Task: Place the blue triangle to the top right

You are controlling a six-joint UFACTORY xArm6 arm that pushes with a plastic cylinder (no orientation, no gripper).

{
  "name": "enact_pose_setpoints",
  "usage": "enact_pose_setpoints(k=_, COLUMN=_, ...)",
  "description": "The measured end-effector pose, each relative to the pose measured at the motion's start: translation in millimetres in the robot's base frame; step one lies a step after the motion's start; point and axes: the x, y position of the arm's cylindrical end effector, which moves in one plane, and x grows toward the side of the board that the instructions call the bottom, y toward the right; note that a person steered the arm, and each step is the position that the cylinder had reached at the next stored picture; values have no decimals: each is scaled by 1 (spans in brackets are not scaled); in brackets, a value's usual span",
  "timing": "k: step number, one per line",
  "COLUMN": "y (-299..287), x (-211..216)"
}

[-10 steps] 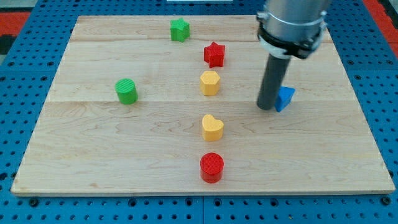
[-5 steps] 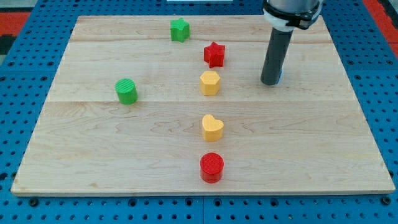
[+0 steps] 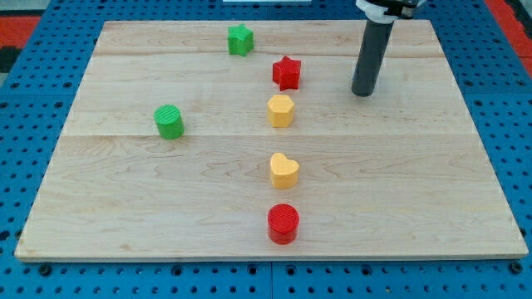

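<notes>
My tip (image 3: 362, 93) sat on the board (image 3: 432, 216) at the view's upper right, right of the red star (image 3: 287, 72). Blue triangle not visible, likely hidden behind the rod; can't tell. No fingers on this rig. Green star (image 3: 240, 39) top, yellow blocks (image 3: 281, 110) mid-board, red cylinder (image 3: 283, 223) bottom, green cylinder (image 3: 169, 121) left.

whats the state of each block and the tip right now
green star: upright, near the view's top
red star: upright
yellow hexagon: upright
green cylinder: upright
yellow heart: upright
red cylinder: upright
my tip: on the board, right of the red star
blue triangle: hidden
</notes>
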Motion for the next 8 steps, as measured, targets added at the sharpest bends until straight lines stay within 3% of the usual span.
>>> enact_pose_setpoints(k=2, y=40, x=-33)
enact_pose_setpoints(k=5, y=22, x=-106)
enact_pose_setpoints(k=6, y=32, x=-95)
enact_pose_setpoints(k=7, y=61, x=19)
enact_pose_setpoints(k=8, y=30, x=119)
